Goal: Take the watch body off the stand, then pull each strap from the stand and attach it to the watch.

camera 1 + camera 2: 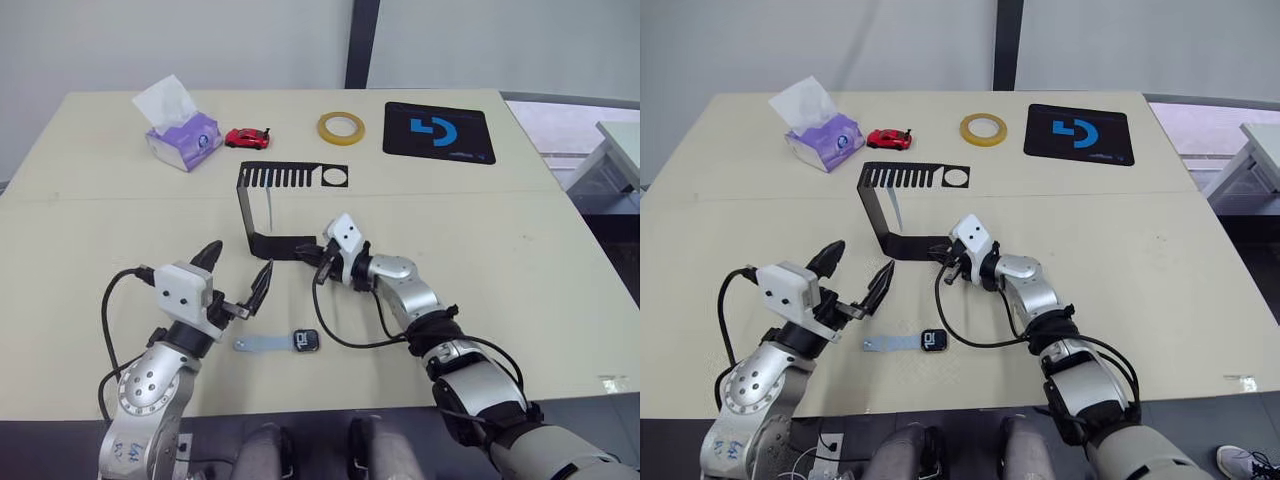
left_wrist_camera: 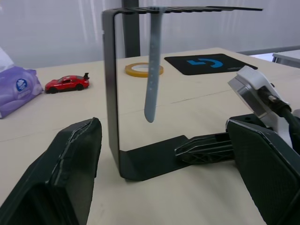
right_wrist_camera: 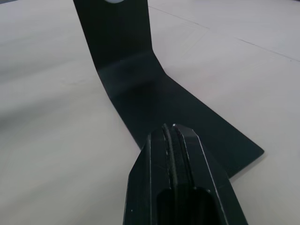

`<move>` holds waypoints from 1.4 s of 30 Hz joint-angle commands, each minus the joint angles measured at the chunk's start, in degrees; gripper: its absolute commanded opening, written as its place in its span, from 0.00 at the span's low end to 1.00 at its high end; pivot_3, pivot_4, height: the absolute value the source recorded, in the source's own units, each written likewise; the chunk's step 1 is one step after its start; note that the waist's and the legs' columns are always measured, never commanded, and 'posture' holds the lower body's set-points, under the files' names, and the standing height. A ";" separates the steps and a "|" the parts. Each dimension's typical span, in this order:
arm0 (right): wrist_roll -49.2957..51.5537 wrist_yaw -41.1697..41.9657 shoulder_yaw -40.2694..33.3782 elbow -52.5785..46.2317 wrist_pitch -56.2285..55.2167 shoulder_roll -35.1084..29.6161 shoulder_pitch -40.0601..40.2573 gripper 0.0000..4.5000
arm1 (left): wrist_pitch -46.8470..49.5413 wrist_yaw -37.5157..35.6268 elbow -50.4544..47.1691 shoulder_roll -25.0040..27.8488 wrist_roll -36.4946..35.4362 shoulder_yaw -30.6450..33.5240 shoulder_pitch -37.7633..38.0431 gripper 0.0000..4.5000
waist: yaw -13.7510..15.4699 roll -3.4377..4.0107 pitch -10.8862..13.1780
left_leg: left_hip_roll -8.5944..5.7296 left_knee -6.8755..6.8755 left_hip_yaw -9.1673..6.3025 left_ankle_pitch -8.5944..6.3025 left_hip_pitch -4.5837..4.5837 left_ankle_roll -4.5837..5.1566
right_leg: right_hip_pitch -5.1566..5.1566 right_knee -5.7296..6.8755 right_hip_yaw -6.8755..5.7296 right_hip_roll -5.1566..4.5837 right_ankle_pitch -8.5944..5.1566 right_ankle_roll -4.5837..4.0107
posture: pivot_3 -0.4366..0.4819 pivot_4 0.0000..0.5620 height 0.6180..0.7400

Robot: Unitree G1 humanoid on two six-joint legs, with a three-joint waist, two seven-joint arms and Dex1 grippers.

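- While the stand (image 1: 262, 205) sits upright mid-table, its flat base points toward the right arm and its slotted top plate reaches the same way above it.
- Right gripper (image 1: 318, 256): fingers pressed together, flat on the free end of the stand's base, as the right wrist view shows.
- Left gripper (image 1: 238, 275): fingers spread wide, holding nothing, raised just near of the stand.
- One strap (image 2: 152, 70) hangs straight down from a slot in the top plate, free of the table.
- Watch (image 1: 306, 340) lies on the table (image 1: 520, 250) near the front edge, screen up, between the two arms.
- Second strap (image 1: 262, 343) lies flat, touching the watch's left side; whether it is locked in I cannot tell.
- Along the far side: tissue box (image 1: 183, 138), red toy car (image 1: 247, 137), tape roll (image 1: 341, 127), black mat (image 1: 439, 131).
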 commanded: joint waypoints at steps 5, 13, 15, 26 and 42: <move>-0.65 0.63 -0.84 -0.27 0.49 0.15 1.43 0.03 | 0.13 3.46 2.41 -2.23 4.47 -3.07 -5.95 1.00 | 0.13 -0.01 -0.01 | -0.01 0.01 0.00 0.01 0.00 0.00 | 0.01 0.00 0.00 0.00 0.00 0.00 | 0.48 0.27 1.00; -0.95 1.05 -0.78 -1.27 1.77 0.73 1.91 0.00 | -1.28 5.98 8.45 -5.23 8.67 -5.19 -12.13 0.52 | 0.14 -0.01 -0.02 | -0.01 0.01 0.00 0.04 0.01 0.00 | 0.02 0.01 -0.03 0.01 0.00 0.00 | 0.48 0.27 1.00; -1.02 1.14 -0.76 -1.41 2.02 0.83 1.93 0.00 | -1.56 5.86 9.50 -5.61 8.81 -5.33 -13.16 0.52 | 0.13 -0.01 -0.02 | 0.01 0.01 0.00 0.04 0.01 -0.01 | 0.02 0.01 -0.03 0.01 0.00 0.00 | 0.48 0.27 1.00; -1.69 1.59 -0.49 -1.51 2.74 1.96 1.84 0.00 | -2.40 7.06 15.47 -7.39 10.73 -5.10 -18.95 0.52 | 0.13 -0.01 -0.02 | 0.01 0.00 0.00 0.06 0.01 -0.02 | 0.02 0.02 -0.05 0.01 0.00 0.00 | 0.48 0.27 1.00; -2.38 1.52 -0.06 -1.48 3.38 2.88 2.50 0.00 | -5.57 9.68 22.17 -8.62 13.09 -3.78 -25.45 0.12 | -0.03 -0.02 -0.02 | 0.02 -0.01 0.00 0.11 0.01 -0.05 | 0.02 0.02 -0.08 0.04 0.00 0.00 | 0.48 0.27 1.00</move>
